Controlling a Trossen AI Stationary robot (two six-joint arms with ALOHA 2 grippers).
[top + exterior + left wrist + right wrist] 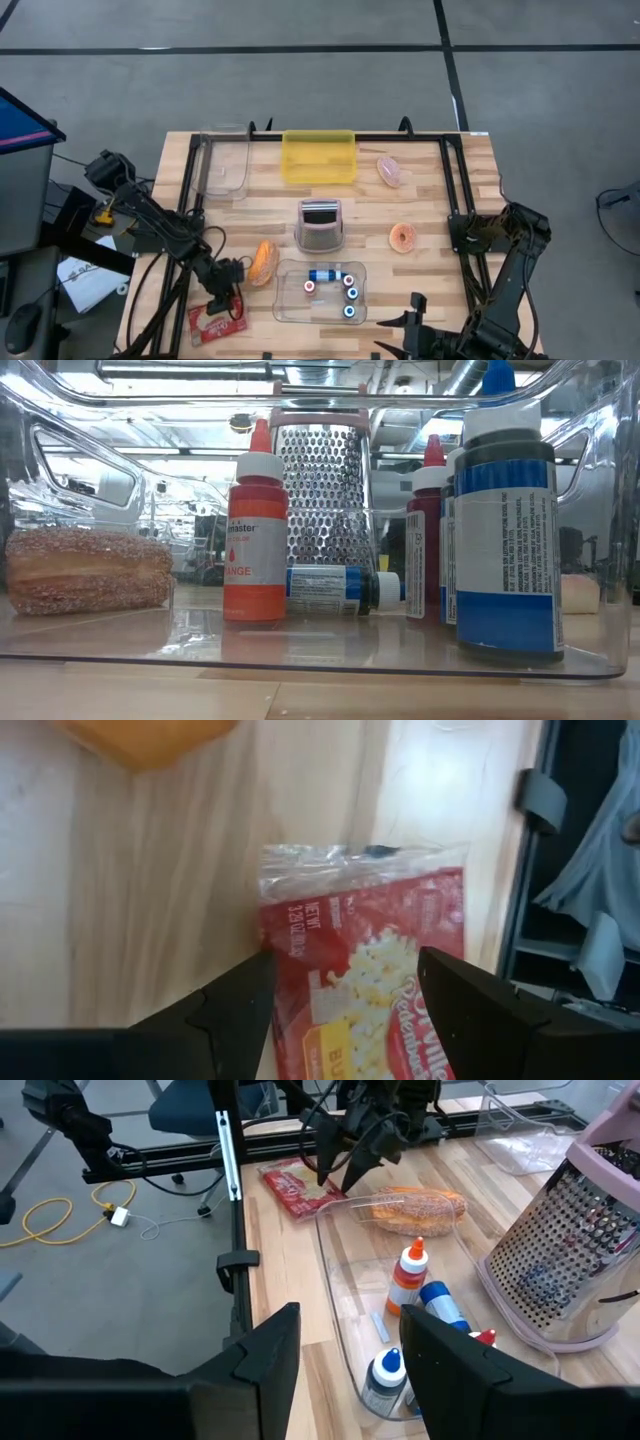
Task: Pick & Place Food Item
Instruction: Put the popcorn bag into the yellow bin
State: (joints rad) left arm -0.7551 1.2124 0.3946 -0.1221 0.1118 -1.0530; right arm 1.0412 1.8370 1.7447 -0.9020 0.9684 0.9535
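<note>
A red popcorn packet (214, 322) lies flat near the table's front left corner. My left gripper (228, 298) hangs over the packet's far end, pointing steeply down, and is open. In the left wrist view its two fingers (235, 1010) straddle the packet (365, 980) near its clear sealed end. An orange bread roll (263, 262) lies just beyond, beside the clear tray (285, 312). My right gripper (350, 1380) waits open and high at the table's front right, with nothing between its fingers. My left gripper stands with a finger at each side of the packet's clear far end (350, 860), coming from above at a slant. The packet lies flat on the wood. Whether the fingertips touch it, I cannot tell.
The clear tray holds several colouring bottles (330, 285). A metal grater (320, 226) stands behind it. A donut (404, 237), a pink item (389, 171), a yellow bin (318, 156) and a clear bin (222, 165) sit farther back. A black frame rail (190, 200) runs along the left.
</note>
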